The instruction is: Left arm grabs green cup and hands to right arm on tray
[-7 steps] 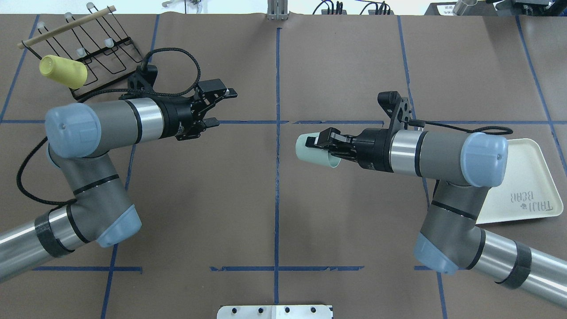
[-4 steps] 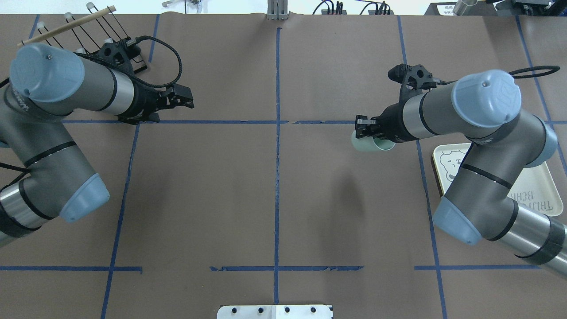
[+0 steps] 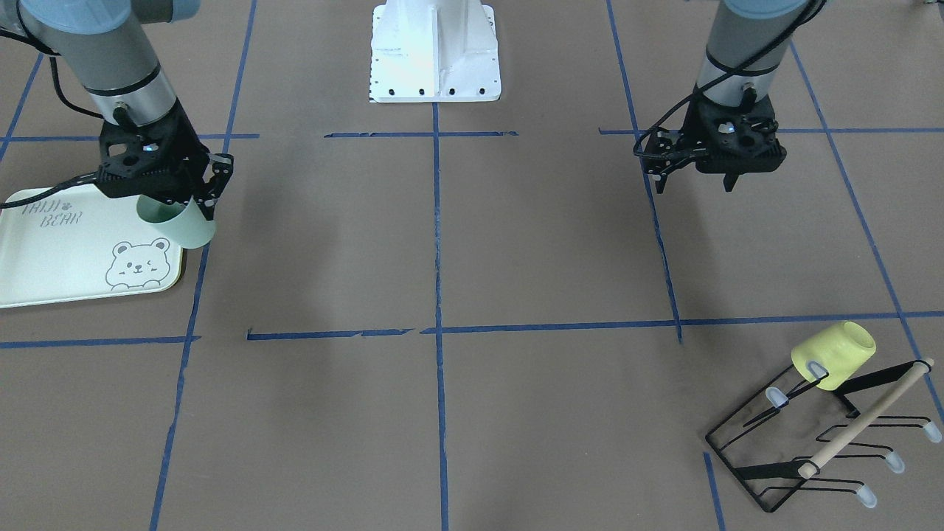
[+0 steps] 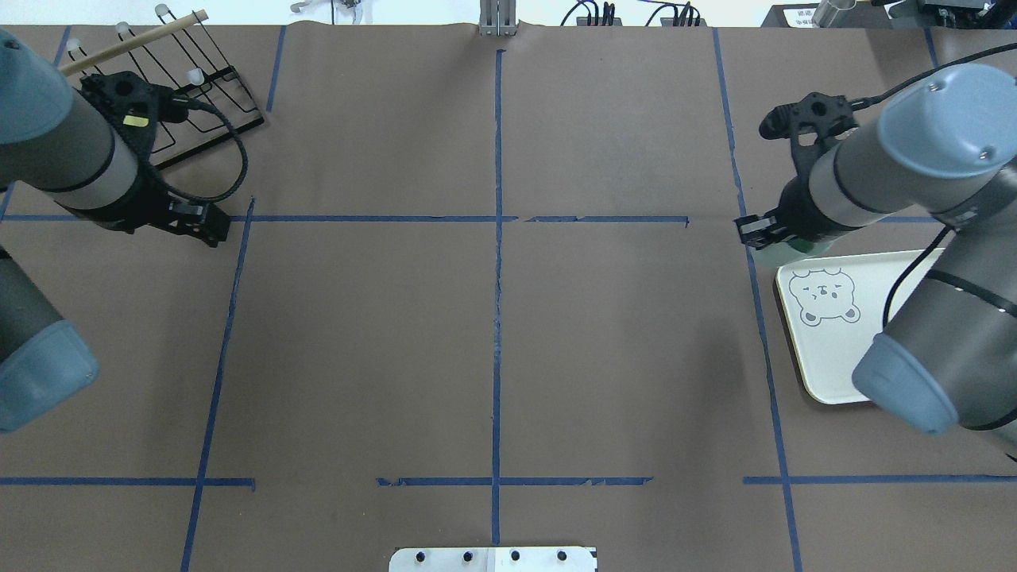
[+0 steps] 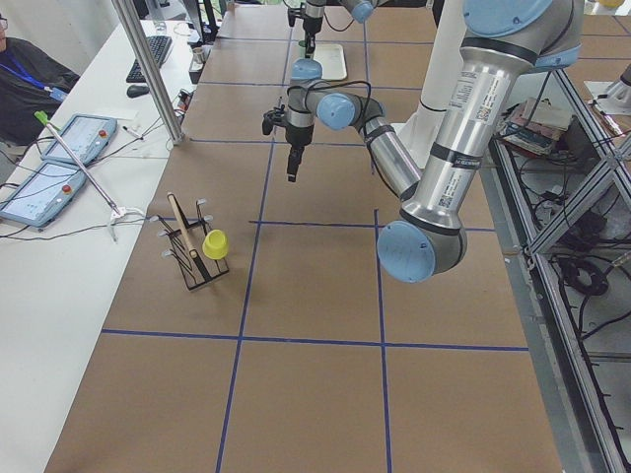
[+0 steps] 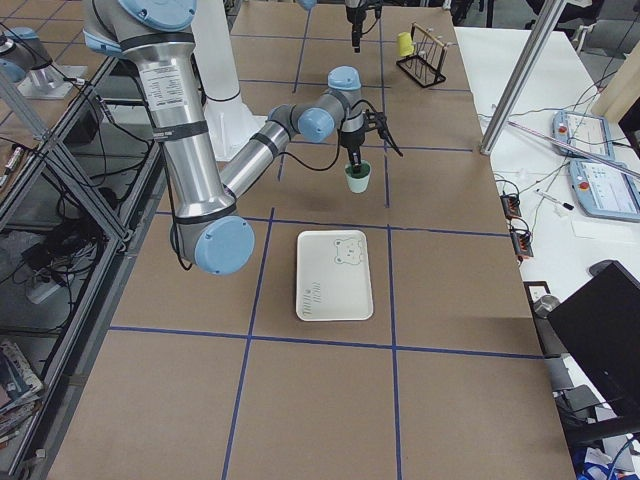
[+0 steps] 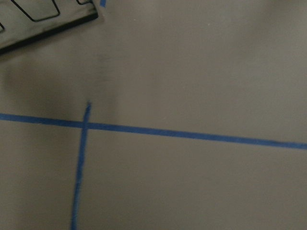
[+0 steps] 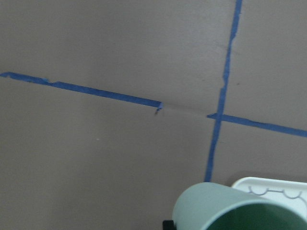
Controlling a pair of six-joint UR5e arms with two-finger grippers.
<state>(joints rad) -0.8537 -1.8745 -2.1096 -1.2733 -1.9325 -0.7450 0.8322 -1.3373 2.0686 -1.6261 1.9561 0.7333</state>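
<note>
My right gripper (image 3: 190, 205) is shut on the rim of the pale green cup (image 3: 186, 226), one finger inside it. It holds the cup slightly tilted well above the table, at the corner of the cream bear tray (image 3: 51, 258). In the overhead view the cup (image 4: 783, 252) peeks out under the right gripper (image 4: 755, 230), beside the tray's (image 4: 826, 349) far left corner. The right wrist view shows the cup's rim (image 8: 225, 206) and a tray corner (image 8: 276, 188). My left gripper (image 3: 693, 183) is open and empty, pointing down over bare table, far from the cup.
A black wire rack (image 3: 811, 442) with a wooden bar carries a pale yellow cup (image 3: 833, 354) at the table's far left corner; in the overhead view the rack (image 4: 206, 87) is partly behind my left arm. The white robot base (image 3: 435, 51) is at the near edge.
My right arm has swung the green cup to the right, up to the tray's corner, and turned it to hang downward. My left arm has drawn back left, its gripper now pointing down.
</note>
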